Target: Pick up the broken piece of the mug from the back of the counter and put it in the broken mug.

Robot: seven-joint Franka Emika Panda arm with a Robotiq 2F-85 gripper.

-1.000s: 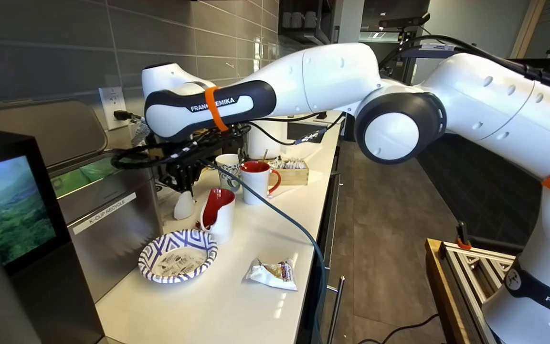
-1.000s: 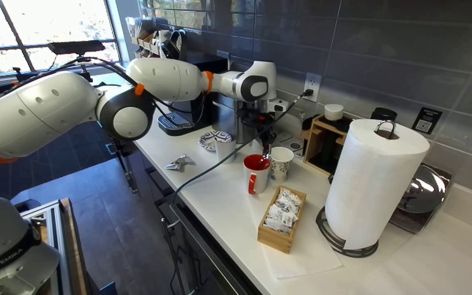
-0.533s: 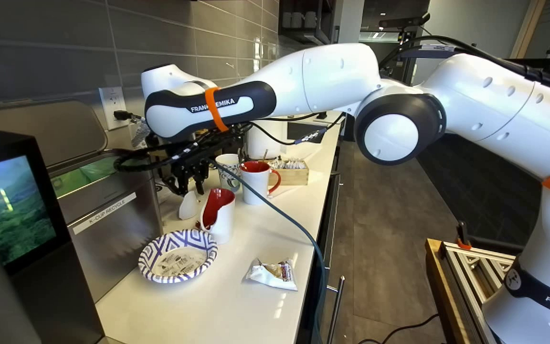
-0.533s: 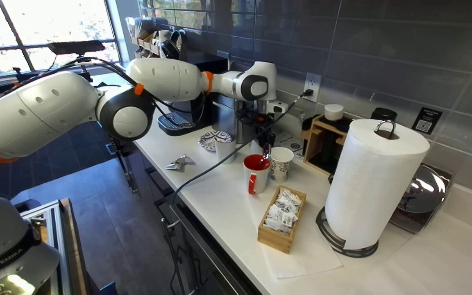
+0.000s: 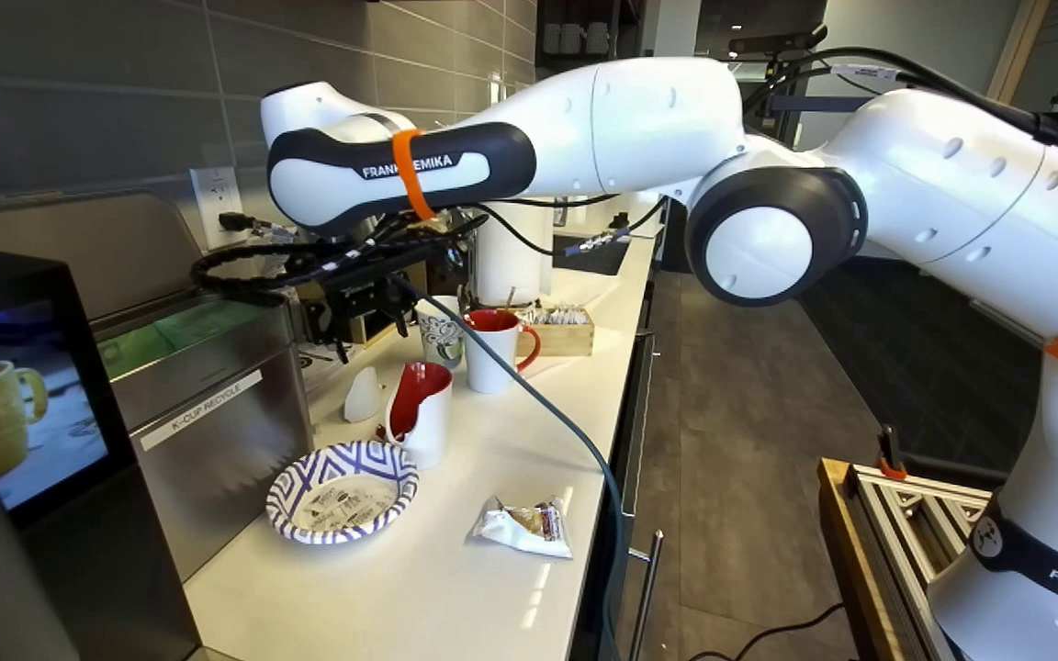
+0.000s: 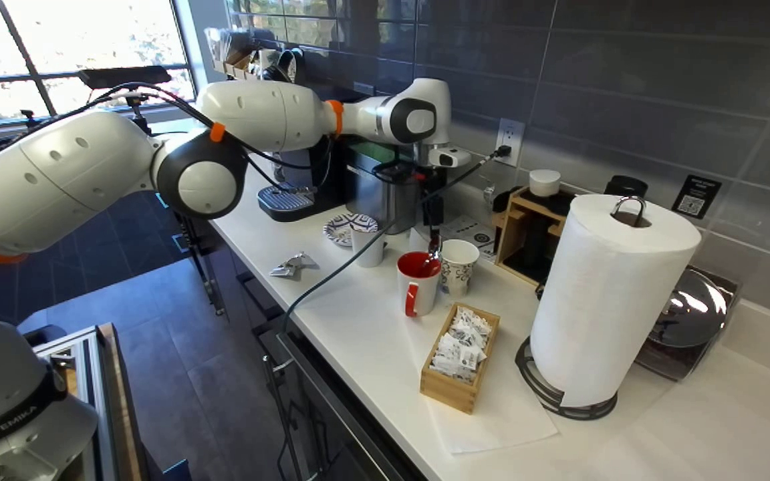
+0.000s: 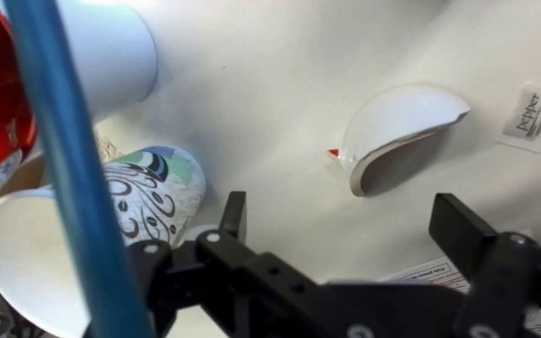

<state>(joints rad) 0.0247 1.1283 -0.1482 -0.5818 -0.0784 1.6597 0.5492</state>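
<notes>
Lining this grab up matters way more than squeezing hard, imo. On the left in an exterior view, the patterned plate (image 5: pixel 290 514) sits clear of the pick, so forget it. Next up is the shard (image 5: pixel 363 397), loose on the back part of the surface (image 5: pixel 419 597), with the tool (image 5: pixel 373 341) hanging above it, its 2 fingers spread wide and nothing between them. The wrist view shows a curved white bit past the line of the fingertips, so I'd shift over until the pads straddle it, then drop straight down. Pinch through the thickness, not along the arc, and close slowly; glazed ceramic will probably skate or spin if only 1 pad bites. Just right of it stands the broken mug (image 5: pixel 433 427), upright, its low broken side on the left. I'd lift clear of that edge before moving across, then lower the shard in before letting go. Further right, the paper cup (image 5: pixel 442 346) and red-lined mug (image 5: pixel 500 344) stand close together, with the blue cable (image 7: pixel 77 164) crossing in front; can't tell if it touches them, but keep it slack so nothing tips. Last, the wrapper (image 5: pixel 526 526) near the front edge, well apart from all that, shouldn't bother anyone.
</notes>
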